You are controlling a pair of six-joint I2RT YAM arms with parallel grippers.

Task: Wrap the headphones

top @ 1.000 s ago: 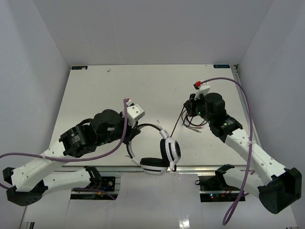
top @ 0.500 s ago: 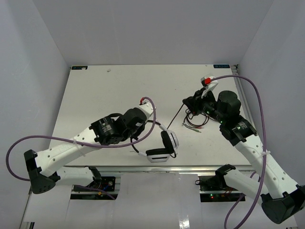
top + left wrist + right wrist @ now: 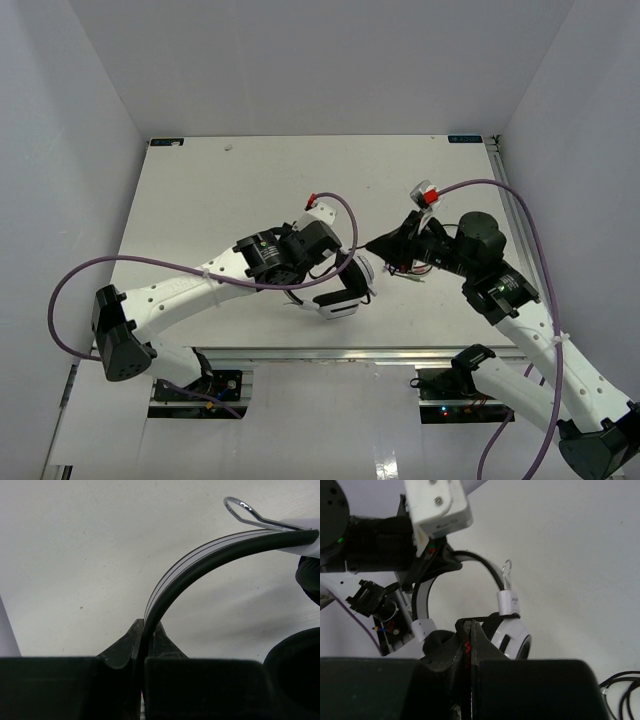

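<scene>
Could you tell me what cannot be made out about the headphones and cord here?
Top view: the left arm covers the headband of the headphones; the cord is too thin to trace.
Left wrist view: the right edge cuts off the ear cups.
Right wrist view: the right gripper hides the cord below its grip; the coil leaves the corner.

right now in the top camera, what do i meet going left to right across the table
left arm's white link → headphones → cord, lying in slack loops → right arm's white link. The left gripper overlaps the headphones and the right one the cord, so they are left out.
</scene>
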